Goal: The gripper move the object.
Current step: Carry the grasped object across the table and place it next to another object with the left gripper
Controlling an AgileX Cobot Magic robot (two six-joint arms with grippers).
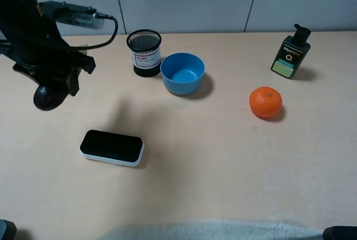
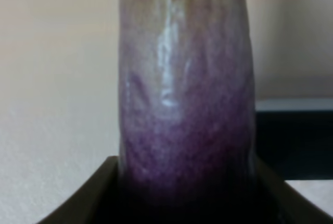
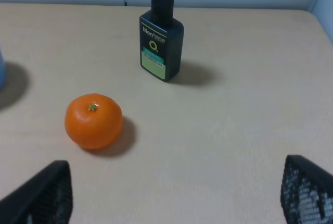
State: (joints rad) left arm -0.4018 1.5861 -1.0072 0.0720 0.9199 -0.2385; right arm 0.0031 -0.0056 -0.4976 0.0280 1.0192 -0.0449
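Long glossy dark-purple eggplant (image 1: 49,98) hangs clear of the bench (image 1: 223,167), just up-left of the black-and-white rectangular eraser (image 1: 112,148), black left end effector (image 1: 60,75) clamped on its body. Slick skin, firm, probably hefty: mid-body looks safest. Right end effector (image 3: 174,193): jaws apart.

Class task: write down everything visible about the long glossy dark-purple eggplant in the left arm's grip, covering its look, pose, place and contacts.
The long glossy dark-purple eggplant has smooth, shiny skin with white highlights. It is deep purple near the jaws and paler violet, turning greenish, farther from them. The left gripper is shut on it, with a dark jaw on either side. From the high camera only a rounded dark end shows below the arm, on the left, apparently raised off the pale wooden table. Nothing else touches it.
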